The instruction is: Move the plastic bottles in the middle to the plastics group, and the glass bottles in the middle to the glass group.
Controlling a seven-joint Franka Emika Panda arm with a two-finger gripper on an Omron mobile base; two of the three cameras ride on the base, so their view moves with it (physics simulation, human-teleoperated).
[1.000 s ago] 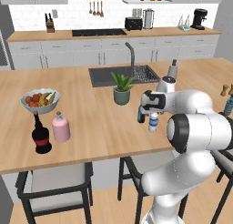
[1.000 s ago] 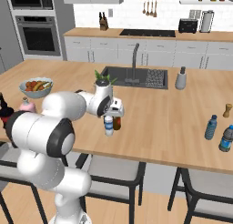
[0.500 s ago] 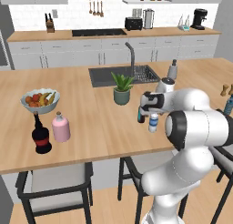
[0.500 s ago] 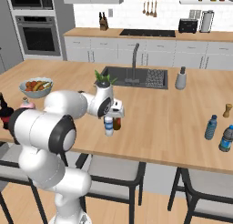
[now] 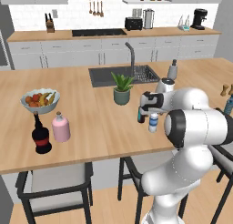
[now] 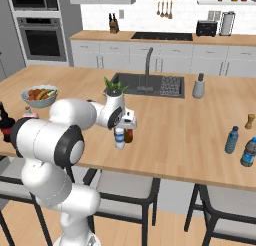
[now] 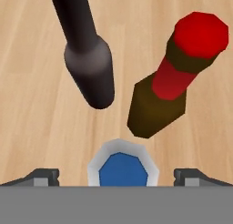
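In the hand view my gripper (image 7: 117, 177) is open and looks straight down, its fingertips (image 7: 43, 176) standing either side of a whitish plastic bottle (image 7: 119, 166) with a blue top. Just beyond stand two glass bottles, an amber one with a red cap (image 7: 175, 77) and a dark one (image 7: 88, 63). From the base views the gripper (image 5: 146, 110) hovers over this cluster at the counter's front middle, plastic bottle (image 6: 119, 138) beside the amber bottle (image 6: 129, 135). The glass group, black bottle (image 5: 41, 136) and pink bottle (image 5: 60, 127), stands at the left. The plastics group's teal-blue bottle (image 6: 231, 139) stands far right.
A potted plant (image 5: 121, 89) stands just behind the cluster, with the sink (image 5: 123, 75) and its tap beyond. A fruit bowl (image 5: 40, 100) sits behind the glass group. A grey shaker (image 5: 172, 70) and a small wooden piece (image 6: 249, 121) stand to the right. Stools line the counter's front.
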